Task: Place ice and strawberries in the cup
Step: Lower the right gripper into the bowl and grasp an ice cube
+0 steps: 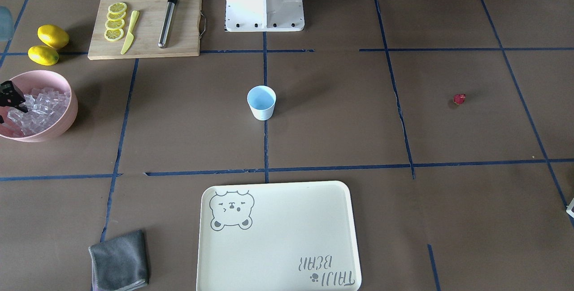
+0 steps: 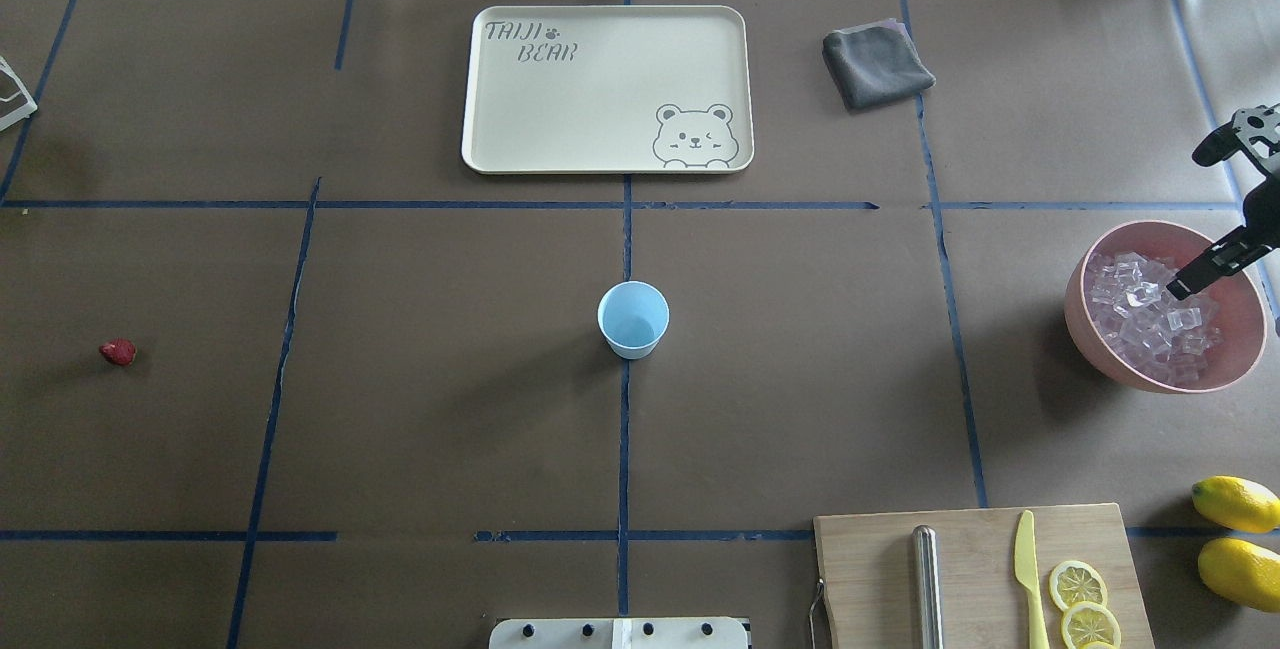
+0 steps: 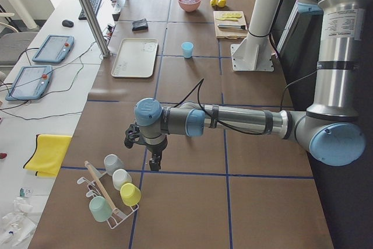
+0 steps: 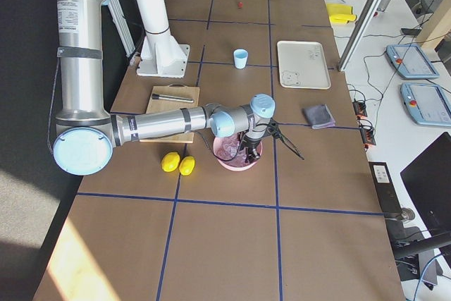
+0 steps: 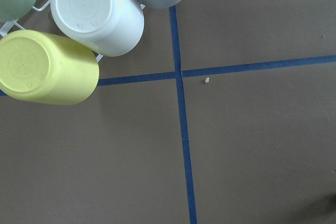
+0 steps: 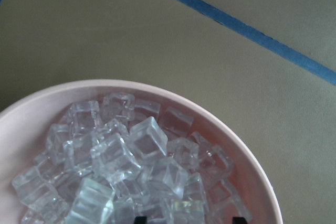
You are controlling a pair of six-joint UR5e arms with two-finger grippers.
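Note:
The pale blue cup (image 2: 633, 319) stands upright and empty at the table's centre, and it also shows in the front view (image 1: 261, 102). The ice (image 2: 1150, 324) is a heap of clear cubes in the pink bowl (image 2: 1078, 301) at the robot's right. My right gripper (image 2: 1203, 273) is open over the bowl, and in its wrist view the fingertips (image 6: 139, 219) straddle the cubes (image 6: 131, 156). One small red strawberry (image 2: 118, 352) lies alone at the far left. My left gripper (image 3: 152, 161) hangs over bare table near a cup rack. I cannot tell whether it is open or shut.
A wooden cutting board (image 2: 975, 569) carries lemon slices (image 2: 1078, 584), a yellow knife (image 2: 1028, 569) and a metal muddler (image 2: 927, 584). Two lemons (image 2: 1238, 504) lie beside it. A cream tray (image 2: 605, 89) and a grey cloth (image 2: 875, 64) lie at the far side. The rack's mugs (image 5: 97, 19) are close under the left wrist.

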